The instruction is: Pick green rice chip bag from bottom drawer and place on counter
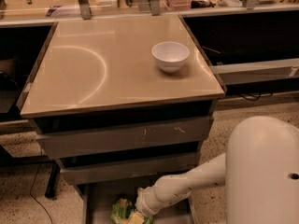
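Gripper [137, 215] down in bottom drawer [100, 198], touching green rice chip bag [119, 211]; open/closed: cannot tell. Arm [187, 186] comes from right, stretched left & low

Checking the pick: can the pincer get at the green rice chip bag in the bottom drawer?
Probably yes: the bottom drawer is open, nothing covers the green rice chip bag, and the pincer hangs inside the drawer beside it.

No legible text or numbers noted; print on green rice chip bag [120, 210] too small to read. Gripper [138, 214] low in bottom drawer [100, 202], at the bag
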You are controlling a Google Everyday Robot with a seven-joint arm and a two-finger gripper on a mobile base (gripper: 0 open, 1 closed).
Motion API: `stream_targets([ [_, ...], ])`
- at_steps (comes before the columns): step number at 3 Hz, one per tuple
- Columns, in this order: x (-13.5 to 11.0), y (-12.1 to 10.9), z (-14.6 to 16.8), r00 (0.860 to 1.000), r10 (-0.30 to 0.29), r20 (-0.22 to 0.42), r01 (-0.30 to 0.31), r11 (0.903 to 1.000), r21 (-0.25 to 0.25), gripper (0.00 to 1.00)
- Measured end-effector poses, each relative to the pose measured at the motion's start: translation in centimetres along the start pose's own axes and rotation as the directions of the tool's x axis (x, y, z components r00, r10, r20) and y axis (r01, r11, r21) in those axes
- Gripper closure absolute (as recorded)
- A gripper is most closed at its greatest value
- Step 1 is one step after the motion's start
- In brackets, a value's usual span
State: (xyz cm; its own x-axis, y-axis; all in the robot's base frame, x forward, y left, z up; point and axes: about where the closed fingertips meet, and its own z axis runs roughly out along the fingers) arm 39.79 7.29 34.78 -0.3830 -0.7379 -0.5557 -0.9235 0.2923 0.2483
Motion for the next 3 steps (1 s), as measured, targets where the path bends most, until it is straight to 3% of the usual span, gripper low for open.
stream_targets([
  [1, 0.0, 0.0, 0.0, 1.000, 0.000, 0.000, 0.000, 1.0000, 0.000, 0.00],
  [3, 2.8, -0.7, 4.9, 0.996, 0.078, 0.046, -0.078, 0.9968, -0.018, 0.00],
])
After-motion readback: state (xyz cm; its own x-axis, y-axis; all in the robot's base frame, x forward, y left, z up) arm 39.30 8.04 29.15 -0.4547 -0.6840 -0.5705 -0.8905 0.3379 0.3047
